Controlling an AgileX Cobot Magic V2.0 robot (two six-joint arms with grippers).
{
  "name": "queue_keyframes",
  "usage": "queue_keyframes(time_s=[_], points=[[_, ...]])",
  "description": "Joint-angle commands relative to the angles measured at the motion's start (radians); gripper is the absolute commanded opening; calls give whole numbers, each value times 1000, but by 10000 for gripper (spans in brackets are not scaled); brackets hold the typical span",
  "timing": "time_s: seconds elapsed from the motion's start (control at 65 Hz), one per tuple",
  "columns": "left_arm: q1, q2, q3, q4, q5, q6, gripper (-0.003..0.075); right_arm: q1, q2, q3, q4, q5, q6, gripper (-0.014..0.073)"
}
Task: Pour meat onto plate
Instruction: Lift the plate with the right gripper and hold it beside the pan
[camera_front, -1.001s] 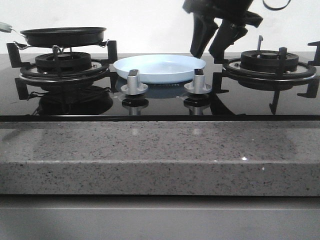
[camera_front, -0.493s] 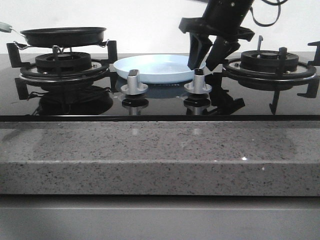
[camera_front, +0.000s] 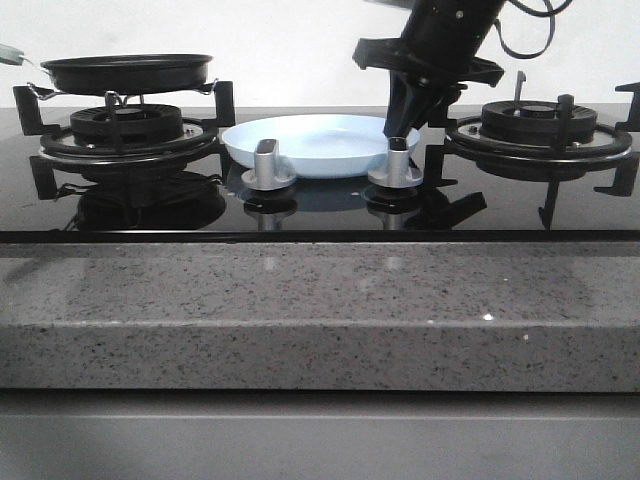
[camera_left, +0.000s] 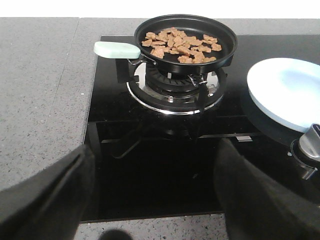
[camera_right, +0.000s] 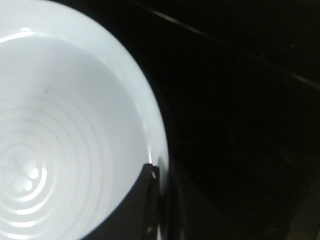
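The right gripper (camera_front: 402, 128) pinches the right rim of the plate (camera_front: 310, 143) at the stove's (camera_front: 320, 210) middle, its fingers pressed together on it.

A wide part of the pale blue plate (camera_right: 65, 125) is seen from close above. Faint concentric rings are shown in its shallow bowl, and small bright glints are caught low in the bowl. Its smooth raised rim is met at one spot by a dark finger (camera_right: 145, 205) of the right gripper, which lies against the rim's inner side. Beyond the rim, only black glossy stove glass (camera_right: 240, 100) is shown, crossed by thin pale lines.
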Motion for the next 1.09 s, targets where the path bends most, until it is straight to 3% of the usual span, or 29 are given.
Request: queue_keyframes(time_s=[0.0, 0.077, 0.262, 0.57, 1.078], points=[[-8, 4, -36, -2, -71, -2, 492, -3, -57, -28, 3, -47, 7, -37], [-8, 4, -36, -2, -71, -2, 492, -3, -57, -28, 11, -56, 34, -74], [-8, 4, -36, -2, -71, -2, 492, -3, -84, -28, 28, -58, 50, -69], [-8, 4, -36, -2, -71, -2, 492, -2, -276, -3, 36, -60, 78, -69], [-8, 4, -36, -2, -71, -2, 492, 97, -722, 702, 79, -400, 19, -69]])
